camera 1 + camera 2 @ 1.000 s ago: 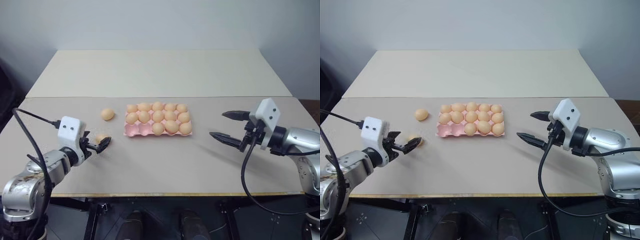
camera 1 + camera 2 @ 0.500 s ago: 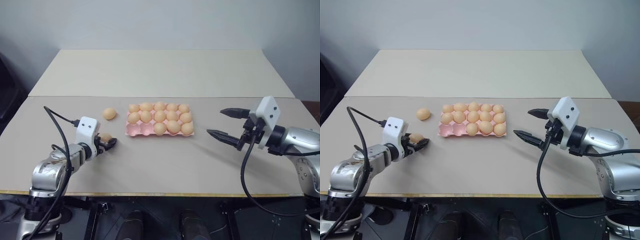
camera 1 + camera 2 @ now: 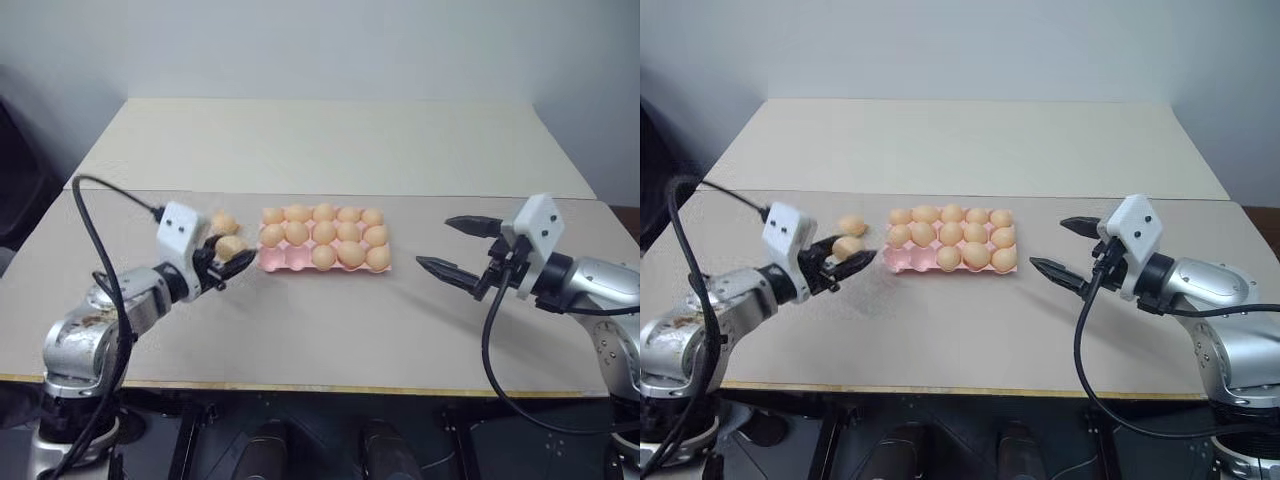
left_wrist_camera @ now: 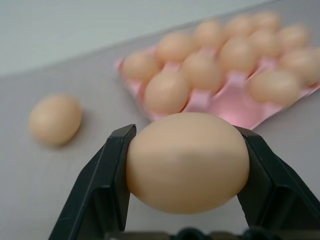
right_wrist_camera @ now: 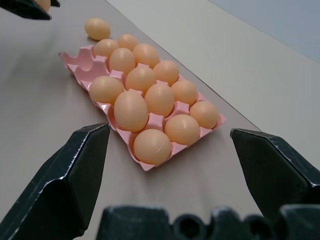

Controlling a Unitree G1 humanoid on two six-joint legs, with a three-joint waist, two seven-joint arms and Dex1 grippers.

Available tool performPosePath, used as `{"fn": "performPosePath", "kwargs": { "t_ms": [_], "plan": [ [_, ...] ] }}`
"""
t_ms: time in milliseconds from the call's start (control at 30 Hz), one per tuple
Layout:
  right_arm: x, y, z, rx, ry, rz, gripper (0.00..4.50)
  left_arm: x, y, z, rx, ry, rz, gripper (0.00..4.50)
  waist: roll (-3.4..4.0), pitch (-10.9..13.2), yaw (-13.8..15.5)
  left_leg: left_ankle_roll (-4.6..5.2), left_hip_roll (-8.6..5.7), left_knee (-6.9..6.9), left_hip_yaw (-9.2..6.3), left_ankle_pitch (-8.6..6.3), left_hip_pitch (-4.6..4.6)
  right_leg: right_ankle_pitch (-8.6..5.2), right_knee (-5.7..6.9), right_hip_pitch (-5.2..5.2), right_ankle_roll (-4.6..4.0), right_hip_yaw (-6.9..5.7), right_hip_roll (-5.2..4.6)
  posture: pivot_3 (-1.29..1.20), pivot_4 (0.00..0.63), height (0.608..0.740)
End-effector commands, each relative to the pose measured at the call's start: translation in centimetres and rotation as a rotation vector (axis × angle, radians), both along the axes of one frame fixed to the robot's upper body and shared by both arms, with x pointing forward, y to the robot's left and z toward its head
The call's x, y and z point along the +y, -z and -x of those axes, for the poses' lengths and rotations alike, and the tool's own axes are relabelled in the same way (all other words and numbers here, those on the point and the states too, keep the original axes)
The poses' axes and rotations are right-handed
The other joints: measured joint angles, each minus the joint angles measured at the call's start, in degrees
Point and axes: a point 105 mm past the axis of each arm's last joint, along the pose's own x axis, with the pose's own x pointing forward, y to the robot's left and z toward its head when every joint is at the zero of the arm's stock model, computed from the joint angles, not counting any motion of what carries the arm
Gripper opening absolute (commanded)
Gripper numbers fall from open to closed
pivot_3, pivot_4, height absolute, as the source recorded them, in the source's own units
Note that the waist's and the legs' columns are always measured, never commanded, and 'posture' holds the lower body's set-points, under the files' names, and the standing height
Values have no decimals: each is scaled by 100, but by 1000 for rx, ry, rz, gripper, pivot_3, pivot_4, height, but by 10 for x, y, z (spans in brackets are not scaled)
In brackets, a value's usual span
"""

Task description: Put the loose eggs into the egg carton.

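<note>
Here, the left gripper (image 3: 232,262) holds one egg (image 4: 187,162) clamped between its two black fingers, raised off the table (image 3: 330,330) just left of the egg carton (image 3: 285,262).

A second loose egg (image 3: 851,225) lies on the table behind the held one, near the pink carton's left end. The carton sits mid-table with thirteen eggs in it, as far as I can count, and two empty cups at its near left corner. Well to its right, the right gripper (image 3: 450,247) hangs with fingers spread wide, empty.
</note>
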Motion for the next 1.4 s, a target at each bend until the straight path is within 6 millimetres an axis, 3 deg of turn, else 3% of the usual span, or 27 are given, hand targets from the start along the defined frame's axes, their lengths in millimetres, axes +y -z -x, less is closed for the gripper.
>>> {"fn": "performPosePath", "kwargs": {
  "t_ms": [33,133,267,467,633,733,833,1000,1200,1400],
  "plan": [
    [5,-12,3,-62,-10,-11,4500,-35,-5,-3,-24,116,19,2529,-2,-1,-6,0,-1,1,0,0,-2,2,-3,0,3,0,0,0,150,740],
    [6,-12,4,-67,-6,-12,4500,-52,6,-16,-3,135,-10,2529,-3,-1,-28,0,-2,1,0,0,-5,3,-9,-2,5,0,0,0,150,740],
    [3,-14,7,-76,13,-16,4500,-56,16,-23,23,146,-36,2529,-2,-1,-83,0,0,1,0,0,-6,3,-6,-8,5,3,3,0,150,740],
    [1,-14,8,-81,36,-25,4500,-54,13,-27,15,156,-28,4405,-3,-1,-48,0,-1,2,0,1,-5,3,-5,-6,5,3,2,0,150,740],
    [2,-15,8,-86,40,-30,4500,-50,1,-28,-30,149,-24,4460,-3,-1,-44,0,-1,2,0,1,-6,3,-7,-6,5,3,2,0,150,740],
    [3,-17,8,-92,38,-36,4500,-38,-20,-22,-109,149,-14,4460,-2,-1,-67,0,0,2,0,1,-6,3,-6,-8,5,3,3,0,150,740],
    [3,-17,9,-89,30,-38,4500,-9,-42,-13,-163,131,2,4460,-2,-1,-88,0,1,2,0,1,-6,3,-5,-9,5,3,3,0,150,740],
    [2,-18,7,-84,15,-34,4500,47,-54,10,-169,105,-34,4460,-1,-1,-146,0,2,0,0,1,-4,3,-5,-9,5,3,4,0,150,740],
    [4,-18,5,-73,-27,-35,4500,98,-46,55,-105,132,-52,4460,0,-1,-171,1,7,-3,0,0,-3,3,-9,-8,5,2,5,0,150,740],
    [4,-13,-1,-67,-26,-30,4500,118,-26,75,-57,34,-28,4460,1,-1,-143,1,13,-4,0,0,2,5,-13,0,2,-1,6,0,150,740]
  ]
}}
